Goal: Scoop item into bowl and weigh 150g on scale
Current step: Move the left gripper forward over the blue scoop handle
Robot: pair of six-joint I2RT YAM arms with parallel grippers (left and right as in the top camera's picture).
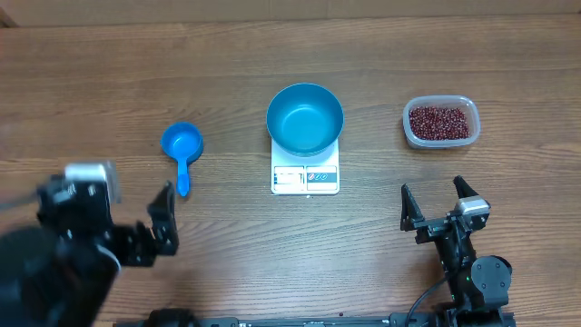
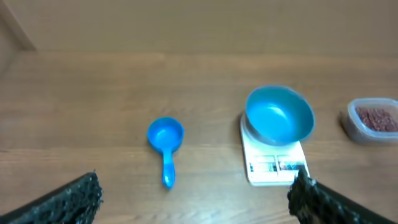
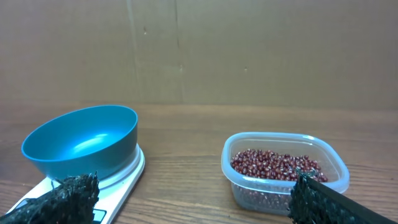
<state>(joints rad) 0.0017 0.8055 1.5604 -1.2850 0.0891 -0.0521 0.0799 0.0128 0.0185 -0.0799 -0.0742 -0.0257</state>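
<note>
Beans (image 1: 441,122): heaped loose in the clear plastic tub (image 1: 408,134), off to the right side of the wooden table (image 1: 109,64), well apart from the scale and just ahead of the right gripper. Not one seen outside the tub.

Done so far, judging by the layout: only the setup. Blue bowl (image 1: 305,118) seated on the white kitchen scale (image 1: 305,180) at the table's middle, covering most of the platform, display strip left showing at the near edge. Empty inside, smooth blue all the way down in the overhead and left wrist views. Display reading too small to make out.

Left to do, probably everything that matters: pick up the small blue handled scoop (image 1: 182,145), lying flat on the left, cup away from the robot and handle toward it, untouched; carry it across to the tub; lift out beans; tip them into the bowl; repeat while watching the display until the target weight shows.

Left gripper (image 2: 196,186): spread wide, holding nothing, hanging high above the table, well away from the scoop. Right gripper (image 1: 432,193): likewise spread wide and empty, low over the table, pointed between tub and scale, touching neither.

Count: one bowl, one scale, one scoop, one tub, two grippers. Beans far too many and too small to count; enough to cover the tub's floor in a shallow layer.
</note>
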